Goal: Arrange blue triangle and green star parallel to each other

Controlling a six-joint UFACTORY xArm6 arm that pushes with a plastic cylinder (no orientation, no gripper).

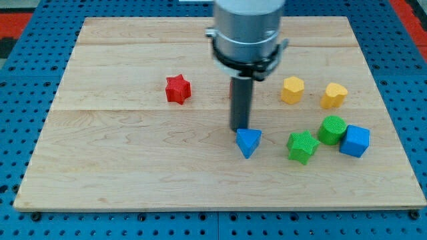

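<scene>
The blue triangle [248, 142] lies on the wooden board [133, 167] just right of centre, toward the view's bottom. The green star [302, 146] lies to its right, about one block width away. My tip [239, 129] is at the lower end of the dark rod, right at the blue triangle's upper left edge, touching or nearly touching it.
A green cylinder [331, 129] and a blue cube [354, 141] sit right of the green star. A yellow hexagon [292, 89] and a yellow heart-like block [333, 95] lie above them. A red star [178, 89] is left of the rod. A red block [231, 88] is mostly hidden behind the rod.
</scene>
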